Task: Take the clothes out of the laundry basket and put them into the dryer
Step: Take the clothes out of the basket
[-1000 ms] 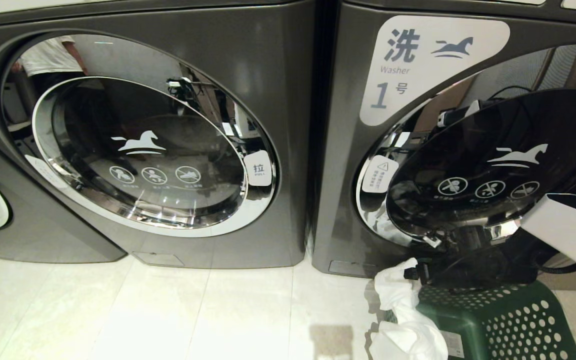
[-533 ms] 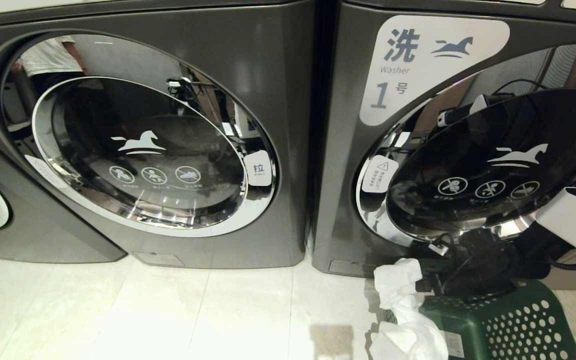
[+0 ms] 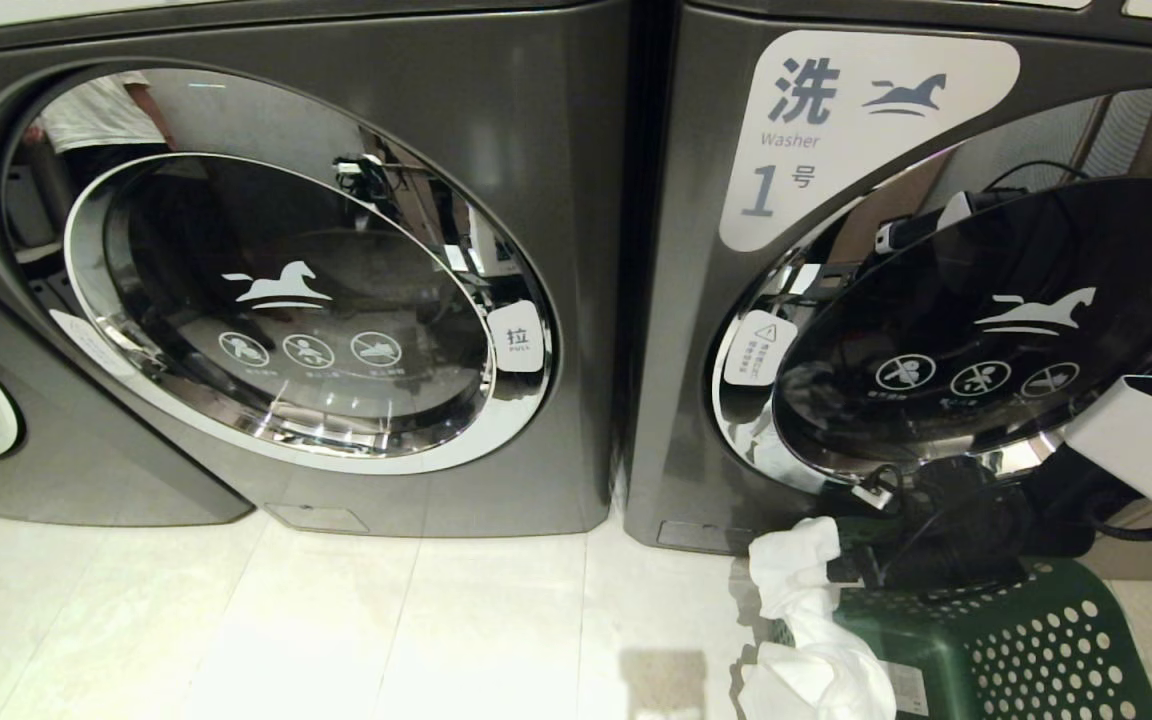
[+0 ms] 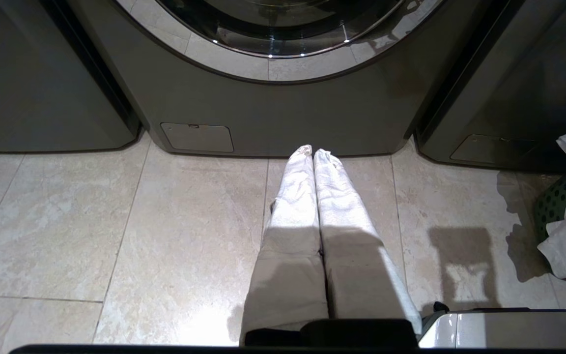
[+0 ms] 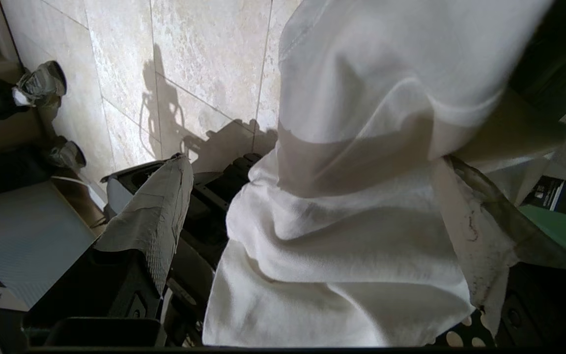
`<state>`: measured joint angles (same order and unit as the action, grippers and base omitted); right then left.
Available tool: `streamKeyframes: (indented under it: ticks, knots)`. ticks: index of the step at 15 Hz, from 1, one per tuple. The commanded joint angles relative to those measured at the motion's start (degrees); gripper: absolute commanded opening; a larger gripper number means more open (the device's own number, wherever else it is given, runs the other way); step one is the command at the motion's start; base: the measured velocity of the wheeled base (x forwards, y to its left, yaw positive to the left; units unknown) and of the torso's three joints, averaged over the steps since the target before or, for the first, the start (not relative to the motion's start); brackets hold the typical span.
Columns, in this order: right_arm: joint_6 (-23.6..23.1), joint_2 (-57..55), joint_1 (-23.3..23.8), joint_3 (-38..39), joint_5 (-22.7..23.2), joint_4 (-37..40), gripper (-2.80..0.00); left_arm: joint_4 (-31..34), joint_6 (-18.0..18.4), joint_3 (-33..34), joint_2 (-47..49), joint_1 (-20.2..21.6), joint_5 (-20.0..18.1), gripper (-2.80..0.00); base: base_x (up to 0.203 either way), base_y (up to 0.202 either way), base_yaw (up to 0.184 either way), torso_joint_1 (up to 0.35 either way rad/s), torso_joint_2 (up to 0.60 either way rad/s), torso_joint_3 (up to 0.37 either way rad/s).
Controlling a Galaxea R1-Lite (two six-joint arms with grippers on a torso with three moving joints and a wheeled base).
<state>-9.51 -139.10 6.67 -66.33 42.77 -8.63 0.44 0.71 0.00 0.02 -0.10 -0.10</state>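
Note:
The green perforated laundry basket stands on the floor before the right-hand machine, which is marked Washer 1. A white garment hangs over its left rim. My right gripper reaches down onto the garment's upper fold. In the right wrist view its taped fingers stand wide apart, open, with the white cloth bunched between them. My left gripper hangs parked over the tiles, its cloth-wrapped fingers shut together. I cannot tell which machine is the dryer.
The left machine has its round glass door closed, with a pull tab at the door's right edge. A person's shoes stand on the tiles beside my base. Pale tiled floor stretches to the left of the basket.
My right arm has sunk a little toward the basket and its wrist has turned, bringing the gripper closer onto the white garment. The left arm has kept still.

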Motion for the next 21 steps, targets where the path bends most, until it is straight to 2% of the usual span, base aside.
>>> streamKeyframes:
  ticks: [1, 4, 9, 12, 16, 21]
  knots:
    - [-0.1, -1.1, 0.0, -0.5, -0.3, -1.2, 0.00, 0.0, 0.0, 0.0, 0.0, 0.0, 0.0, -2.80, 0.000, 0.000, 0.000, 0.000, 0.00, 0.000]
    - [-0.3, -1.3, 0.2, -0.6, -8.7, -4.7, 0.00, 0.0, 0.0, 0.0, 0.0, 0.0, 0.0, -2.80, 0.000, 0.000, 0.000, 0.000, 0.00, 0.000]
    - [0.2, -5.0, 0.0, -1.9, -8.8, -11.4, 0.00, 0.0, 0.0, 0.0, 0.0, 0.0, 0.0, -2.80, 0.000, 0.000, 0.000, 0.000, 0.00, 0.000]
    - [0.3, -7.6, 0.0, -1.8, -1.9, -15.6, 0.00, 0.0, 0.0, 0.0, 0.0, 0.0, 0.0, -2.80, 0.000, 0.000, 0.000, 0.000, 0.00, 0.000]
    - [0.7, -6.1, 0.1, -0.4, 6.3, -15.6, 0.00, 0.0, 0.0, 0.0, 0.0, 0.0, 0.0, -2.80, 0.000, 0.000, 0.000, 0.000, 0.00, 0.000]
    - [0.4, -1.2, 0.1, 4.8, 10.1, -10.8, 0.00, 0.0, 0.0, 0.0, 0.0, 0.0, 0.0, -2.80, 0.000, 0.000, 0.000, 0.000, 0.00, 0.000]
